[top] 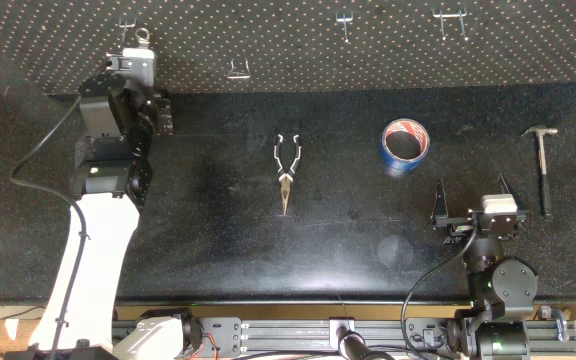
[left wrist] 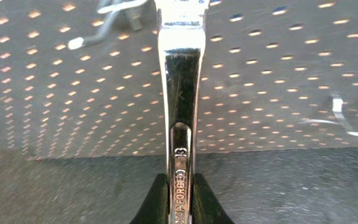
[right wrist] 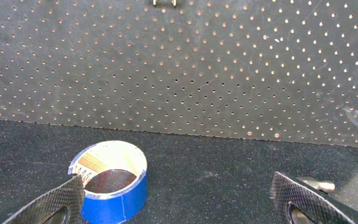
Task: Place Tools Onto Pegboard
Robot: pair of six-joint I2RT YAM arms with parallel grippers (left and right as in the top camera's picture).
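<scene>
My left gripper (top: 140,56) is at the far left of the pegboard (top: 368,45), shut on a chrome wrench (left wrist: 180,112). The wrench stands upright between the fingers, its upper end (top: 144,38) close by a metal hook (left wrist: 114,17). Needle-nose pliers (top: 286,166) lie on the black mat at the centre. A blue tape roll (top: 405,145) sits right of them, and a hammer (top: 541,165) lies at the far right. My right gripper (top: 473,198) rests low on the mat, open, with the tape roll (right wrist: 110,180) just ahead of one finger (right wrist: 48,202).
Several bare metal hooks hang on the pegboard: one low at the left-middle (top: 238,70), others higher up (top: 344,20) (top: 451,20). The mat (top: 208,230) has open space between the two arms. The hammer head (right wrist: 319,184) pokes in beside my right finger.
</scene>
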